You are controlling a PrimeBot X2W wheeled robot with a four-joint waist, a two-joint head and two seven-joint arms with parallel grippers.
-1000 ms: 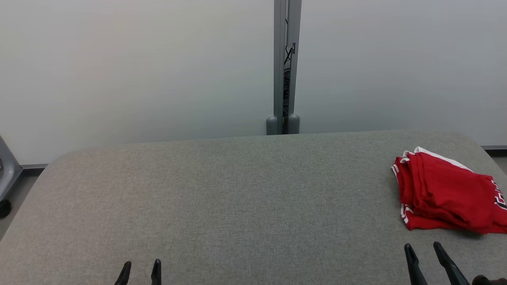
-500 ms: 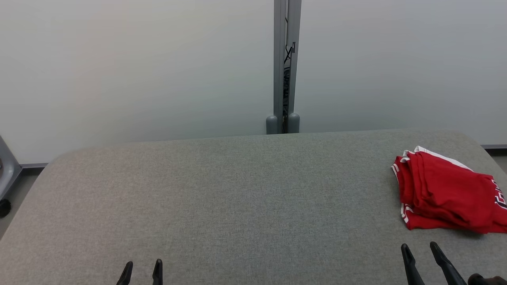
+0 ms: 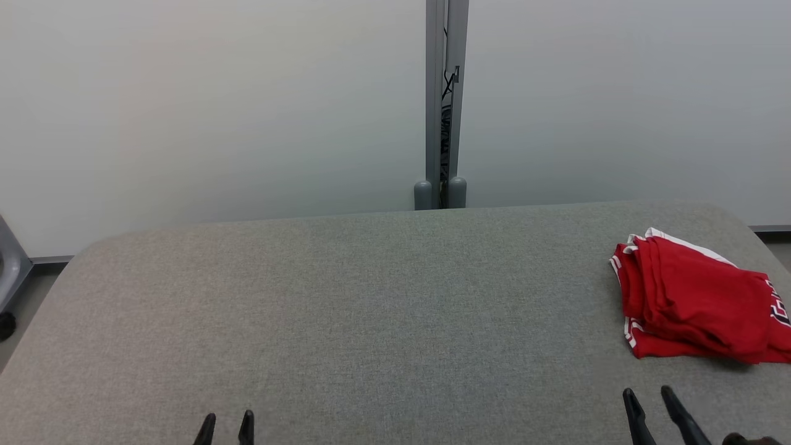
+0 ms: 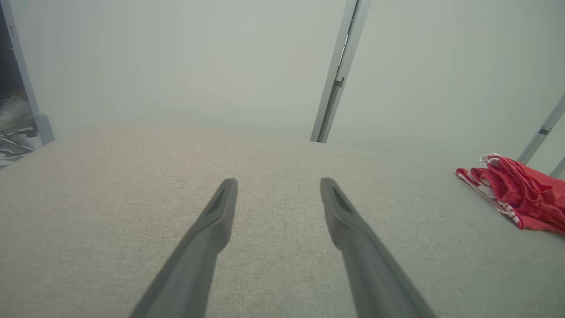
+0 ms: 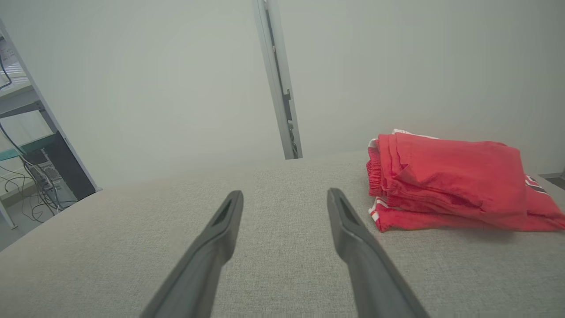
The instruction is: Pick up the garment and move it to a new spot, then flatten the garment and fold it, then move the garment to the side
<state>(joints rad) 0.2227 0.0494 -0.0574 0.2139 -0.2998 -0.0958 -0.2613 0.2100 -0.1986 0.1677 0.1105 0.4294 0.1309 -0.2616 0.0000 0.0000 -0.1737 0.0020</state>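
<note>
The garment [image 3: 698, 306] is a red piece with white trim, folded into a thick stack at the far right of the grey table [image 3: 371, 309]. It also lies at the right in the left wrist view [image 4: 521, 194] and the right wrist view [image 5: 450, 176]. My right gripper [image 3: 647, 397] stands open near the table's front edge, a short way in front of the garment and apart from it. My left gripper [image 3: 227, 421] is open at the lower left, far from the garment. Both hold nothing, as the wrist views [image 4: 278, 187] [image 5: 284, 196] confirm.
A pale partition wall with a grey post [image 3: 442, 105] runs behind the table. The table's rounded corners fall away to the floor at left and right. A grey frame [image 3: 9, 266] stands off the left edge, and cables and shelving [image 5: 31, 172] lie beyond it.
Both grippers have drawn back a little toward the bottom edge of the head view. The garment has not moved.
</note>
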